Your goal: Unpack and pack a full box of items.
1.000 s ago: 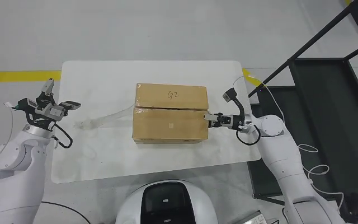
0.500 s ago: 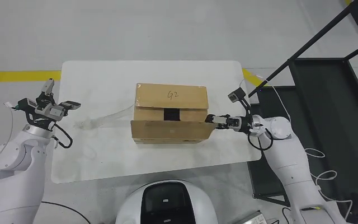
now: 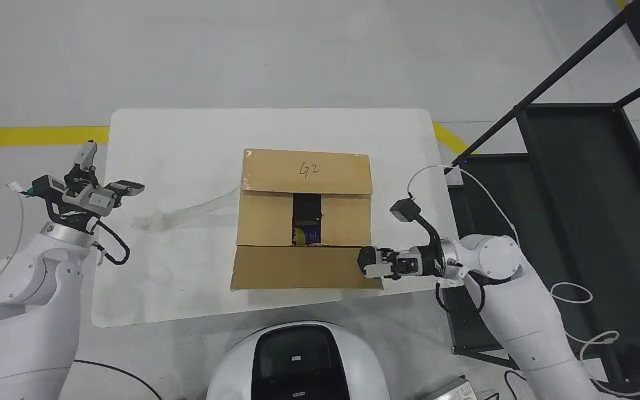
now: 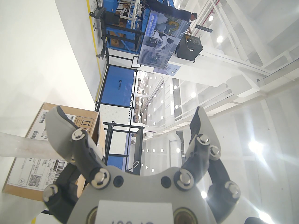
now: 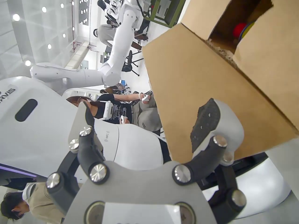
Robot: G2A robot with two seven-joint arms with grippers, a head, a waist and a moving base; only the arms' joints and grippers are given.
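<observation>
A brown cardboard box [image 3: 305, 172] stands mid-table. Its front flap [image 3: 300, 268] lies folded out flat toward the table's near edge, while the rear flap stays down. Two inner side flaps leave a dark gap [image 3: 307, 222] where red, yellow and blue items [image 5: 241, 30] show. My right gripper [image 3: 368, 262] is at the front flap's right end, open, and the flap's corner [image 5: 198, 82] lies against one finger [image 5: 210, 122]. My left gripper [image 3: 100, 190] hangs open and holds nothing at the table's left edge, well away from the box [image 4: 46, 145].
A clear plastic strip [image 3: 185, 213] lies on the white table [image 3: 180, 280] between the left gripper and the box. A black metal rack [image 3: 550, 160] stands just off the table's right side. A white cable [image 3: 480, 165] trails from the right arm.
The right gripper swung from the box's right side toward the near edge, and the front flap came down from closed to flat. The box's inside now shows. The left arm stayed still.
</observation>
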